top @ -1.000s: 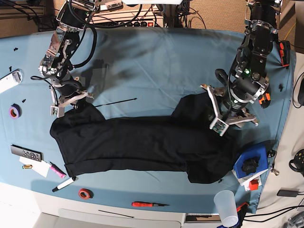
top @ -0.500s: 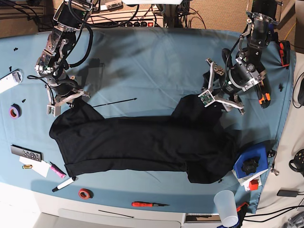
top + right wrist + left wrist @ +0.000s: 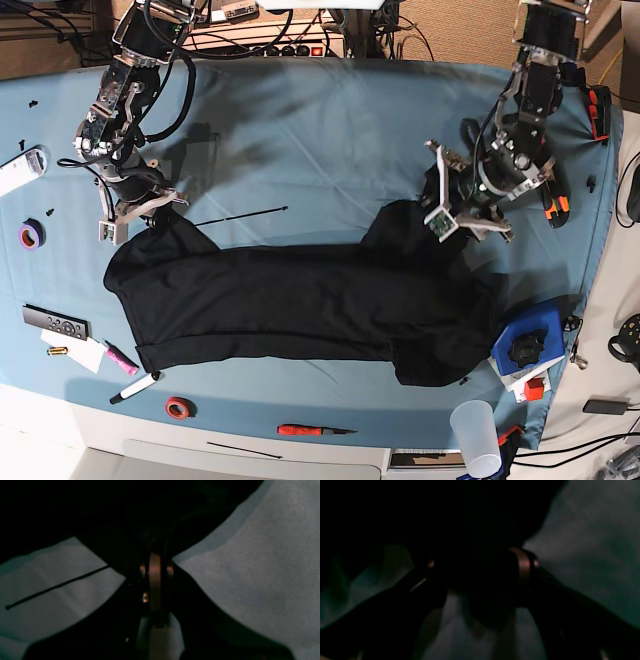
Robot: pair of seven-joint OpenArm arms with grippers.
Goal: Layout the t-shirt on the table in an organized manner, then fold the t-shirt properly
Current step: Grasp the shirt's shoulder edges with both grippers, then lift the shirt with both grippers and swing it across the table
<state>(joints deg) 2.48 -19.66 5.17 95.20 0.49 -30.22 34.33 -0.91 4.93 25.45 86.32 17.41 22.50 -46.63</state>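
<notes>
Your right gripper (image 3: 155,562) has its jaws pressed together on a fold of the t-shirt (image 3: 300,300); in the right wrist view the black cloth bunches right at the fingertips. Your left gripper (image 3: 465,205) stands with its jaws spread wide over the shirt's upper edge near the table's (image 3: 330,120) right end. The left wrist view is very dark: black cloth fills the gap between the fingers (image 3: 523,566), but you cannot tell whether they touch it, and nothing looks clamped.

Out from the jaws, the shirt lies as a long black band across the middle of the table, running from the right gripper near the left edge to a thicker bunched mass toward the front right corner. A thin black rod (image 3: 240,215) lies on the blue cloth just beside the shirt's upper left part.

Near the front left corner you have a remote (image 3: 55,323), a black marker (image 3: 135,388) and a red tape ring (image 3: 180,407). A red screwdriver (image 3: 312,430) lies at the front edge, a purple tape roll (image 3: 31,235) at the left edge, a blue box (image 3: 528,342) and a clear cup (image 3: 477,436) by the front right corner.
</notes>
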